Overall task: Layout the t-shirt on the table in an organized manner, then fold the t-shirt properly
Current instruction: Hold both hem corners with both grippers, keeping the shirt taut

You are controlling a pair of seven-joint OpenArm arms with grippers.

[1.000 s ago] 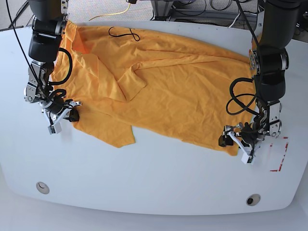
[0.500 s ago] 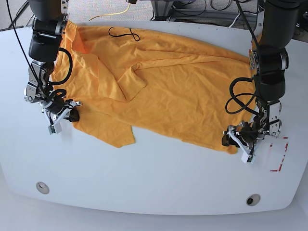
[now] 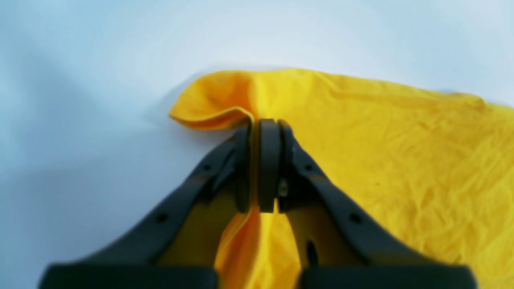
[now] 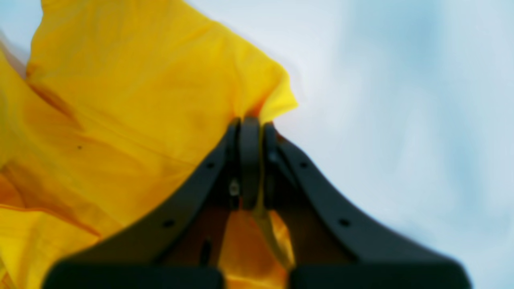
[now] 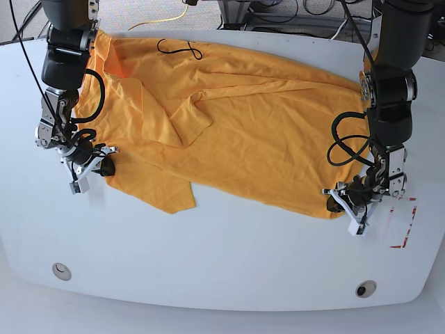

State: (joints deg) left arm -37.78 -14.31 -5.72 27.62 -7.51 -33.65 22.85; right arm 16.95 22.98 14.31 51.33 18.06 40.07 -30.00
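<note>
A soft orange-yellow t-shirt [image 5: 229, 132] lies spread out and wrinkly on the big smooth white worktop [image 5: 208, 257]. The left tool [image 3: 263, 128] is pinching one corner of the shirt. The right tool [image 4: 249, 124] is pinching a corner at the other end. A red tape mark [image 5: 407, 226] sits near the left tool.

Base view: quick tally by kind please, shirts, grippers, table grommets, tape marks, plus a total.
Orange-yellow cotton t-shirt, crumpled on the white table: 1
Black grippers, left gripper and right gripper, each shut on a shirt edge: 2
Round grommets in the tabletop, left-side grommet and right-side grommet: 2
Red tape outline: 1
Total: 6
</note>
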